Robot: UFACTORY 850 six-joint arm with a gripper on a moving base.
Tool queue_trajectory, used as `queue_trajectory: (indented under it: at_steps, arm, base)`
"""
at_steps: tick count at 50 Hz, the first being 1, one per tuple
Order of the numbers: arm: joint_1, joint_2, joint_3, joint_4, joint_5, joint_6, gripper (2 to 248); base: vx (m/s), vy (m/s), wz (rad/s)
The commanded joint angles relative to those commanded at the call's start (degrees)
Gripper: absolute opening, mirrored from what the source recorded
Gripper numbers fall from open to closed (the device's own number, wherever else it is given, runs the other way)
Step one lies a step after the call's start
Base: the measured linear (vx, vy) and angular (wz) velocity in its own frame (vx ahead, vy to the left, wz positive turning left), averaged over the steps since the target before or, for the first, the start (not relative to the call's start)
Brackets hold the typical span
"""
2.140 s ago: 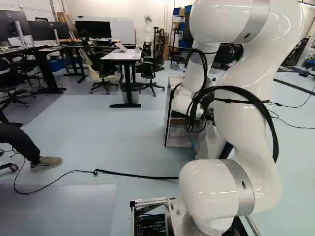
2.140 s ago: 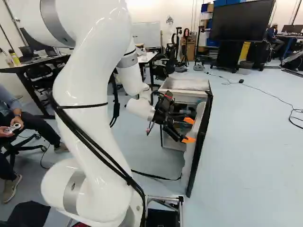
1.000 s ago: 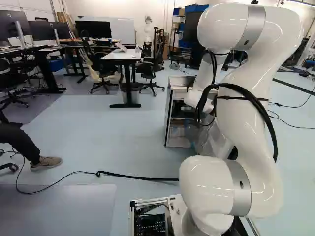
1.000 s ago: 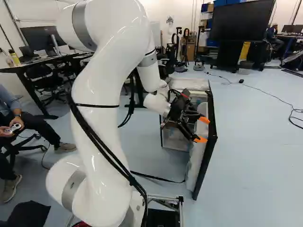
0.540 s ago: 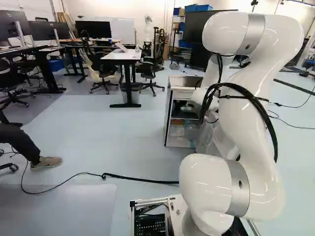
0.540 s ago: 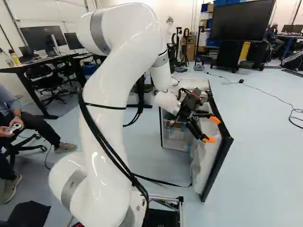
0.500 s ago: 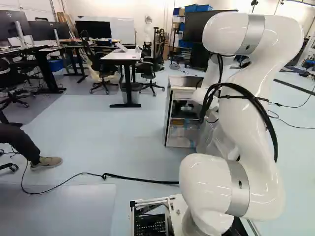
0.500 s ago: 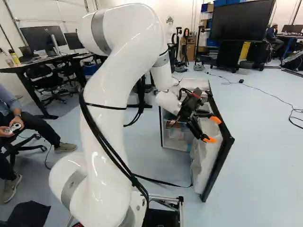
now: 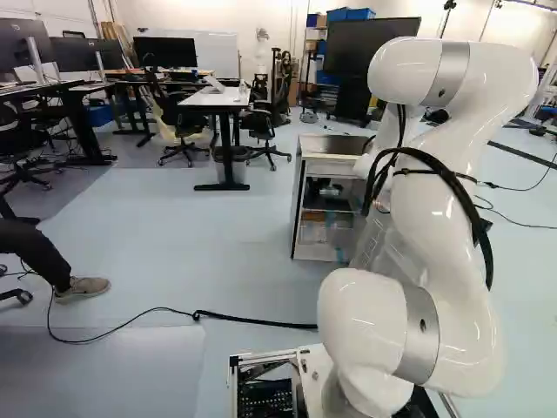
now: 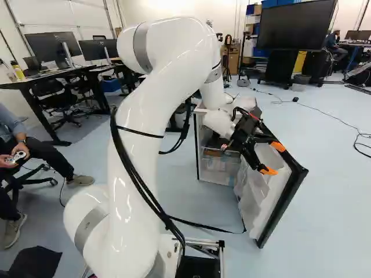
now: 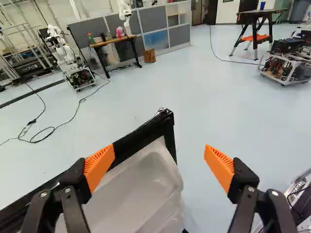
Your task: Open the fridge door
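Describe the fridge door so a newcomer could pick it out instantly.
In the right base view, right of the white arm, stands a low fridge. Its door juts from the fridge's right side, black-edged with a white moulded lining, unlike the shelved compartment.

Well ahead of the pincer (image 10: 273, 158), a wooden table (image 11: 108, 42) stands before grey partition panels (image 11: 180, 36), a brown bag (image 11: 149, 56) near it on the floor (image 11: 160, 87). Nearer the pincer, a cable (image 11: 77, 108) curls across the floor. Beyond the pincer in the right base view stands a large dark screen (image 10: 297, 24).
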Motion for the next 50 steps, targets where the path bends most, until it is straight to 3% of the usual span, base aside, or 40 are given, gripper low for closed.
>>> queue_trajectory:
  at_steps: [10,19,30,50]
  arm:
    - [-1.8,-1.7,-3.0,0.0,0.0,0.0,247]
    - [-2.1,-2.0,-3.5,0.0,0.0,0.0,247]
    - [-0.9,-0.4,-0.7,-0.9,-0.2,0.0,247]
    - [2.3,3.9,6.7,-8.4,-2.4,0.0,247]
  base:
    - [0.0,0.0,0.0]
    - [0.0,0.0,0.0]
    - [0.0,0.0,0.0]
    - [0.0,0.0,0.0]
